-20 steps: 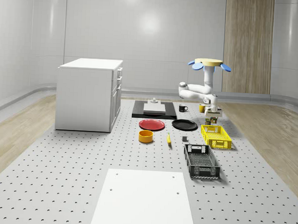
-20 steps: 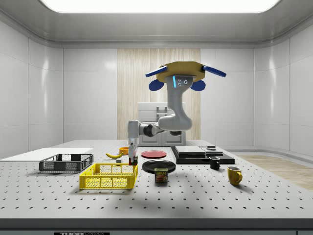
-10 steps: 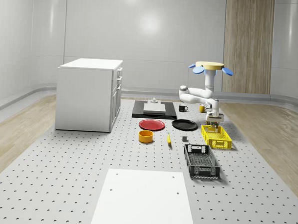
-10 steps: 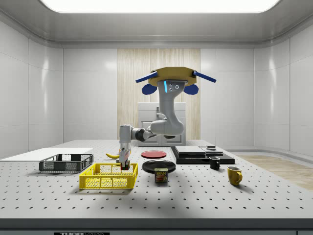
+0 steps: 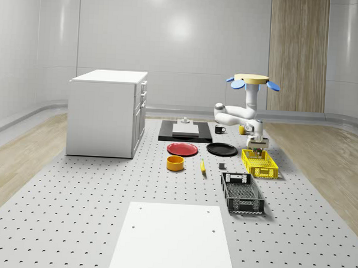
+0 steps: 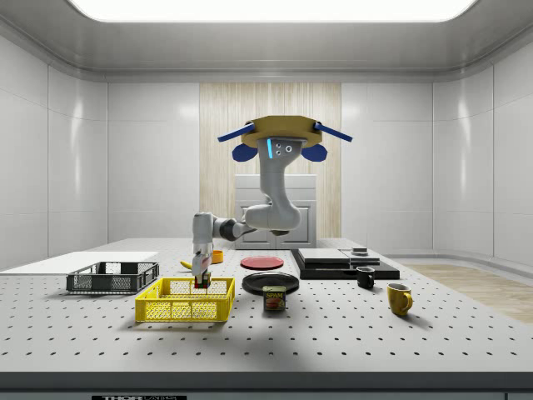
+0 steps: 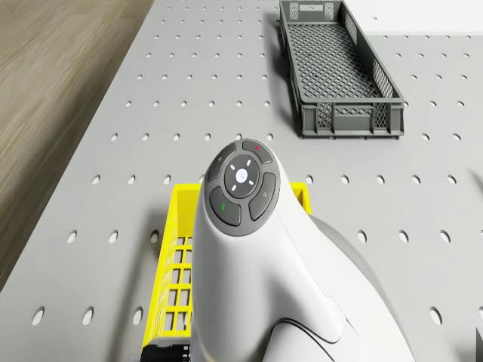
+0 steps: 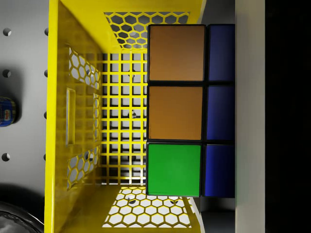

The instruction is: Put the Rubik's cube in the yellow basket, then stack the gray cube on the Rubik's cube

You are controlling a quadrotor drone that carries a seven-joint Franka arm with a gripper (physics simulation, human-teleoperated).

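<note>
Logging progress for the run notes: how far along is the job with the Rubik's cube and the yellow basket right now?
Nothing is finished yet. In hand: the gripper holds the Rubik's cube low over the yellow basket, whose mesh floor shows beneath it in the wrist view. The drone hovers above the table, beside the basket. Left: release the cube into the basket, then fetch the gray cube and stack it on top.

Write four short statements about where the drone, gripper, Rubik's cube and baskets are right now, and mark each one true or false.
1. The gripper holds the Rubik's cube over the yellow basket. True.
2. The drone rests on the table. False: it hovers above it.
3. The Rubik's cube lies in the dark gray basket. False: it is in the gripper at the yellow basket.
4. A can stands beside the yellow basket. True.
</note>
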